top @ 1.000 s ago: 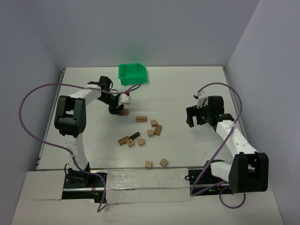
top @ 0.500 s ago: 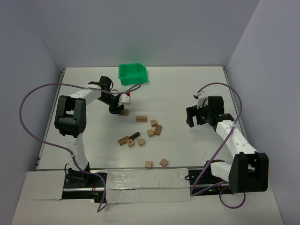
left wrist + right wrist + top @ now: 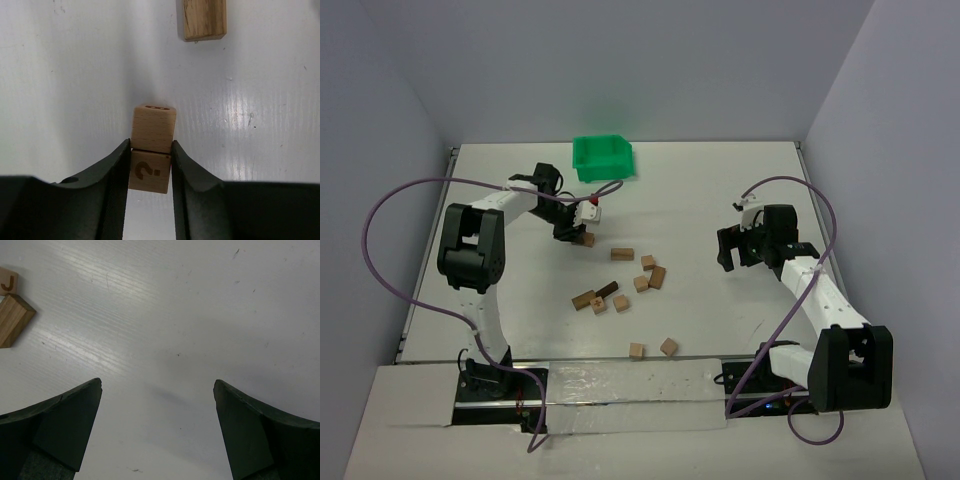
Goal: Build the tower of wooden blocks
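Nearest the arm bases, 1 tan cube (image 3: 637, 350) lay beside another, apart from the rest. Beyond them the loose wood blocks (image 3: 621, 302) sat scattered on the table (image 3: 720, 180), a dark bar (image 3: 607, 290) among them. No tower proper stood yet.

Further back, the left gripper (image 3: 151, 150) was clamped on the question-mark cube (image 3: 149, 172), which touched a second cube (image 3: 154, 128). I judged this the tower's start, 1 cube on another, though the wrist view could not settle whether they were stacked or side by side. A short bar (image 3: 204, 19) lay beyond them. The right gripper (image 3: 157, 385) hung spread wide over bare table, holding nothing, with a lettered cube (image 3: 7, 281) at the edge of its view.

The blocks looked light, rigid and smooth-faced, likely to slide at a nudge. Flat opposite faces, pinched squarely at mid-height, seemed the safest hold.

From above, the left gripper hid part of the pair, and the second cube's print was too foreshortened to read. At the back, the green bin (image 3: 603, 158) looked empty.
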Controlling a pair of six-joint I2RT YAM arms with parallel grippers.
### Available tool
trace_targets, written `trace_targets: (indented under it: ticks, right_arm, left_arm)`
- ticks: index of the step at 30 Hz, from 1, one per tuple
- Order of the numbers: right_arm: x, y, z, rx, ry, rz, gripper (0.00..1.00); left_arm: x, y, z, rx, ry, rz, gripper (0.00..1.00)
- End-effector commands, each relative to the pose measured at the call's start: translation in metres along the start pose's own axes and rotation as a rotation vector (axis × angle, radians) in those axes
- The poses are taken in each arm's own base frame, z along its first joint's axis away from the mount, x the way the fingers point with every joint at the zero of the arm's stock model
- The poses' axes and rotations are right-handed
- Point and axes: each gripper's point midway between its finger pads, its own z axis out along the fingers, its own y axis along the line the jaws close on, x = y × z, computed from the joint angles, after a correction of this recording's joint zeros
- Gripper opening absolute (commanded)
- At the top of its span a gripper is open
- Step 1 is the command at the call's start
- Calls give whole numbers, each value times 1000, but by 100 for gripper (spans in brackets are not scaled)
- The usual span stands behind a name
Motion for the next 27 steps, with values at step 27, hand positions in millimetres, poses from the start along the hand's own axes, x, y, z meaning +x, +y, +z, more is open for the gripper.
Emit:
trace_targets:
  ticks: [27]
  right_arm:
    - [-36,-2,-21,23,-119,-49,100]
  left_arm:
    - [-92,-10,-32,-251,-34,-154,0]
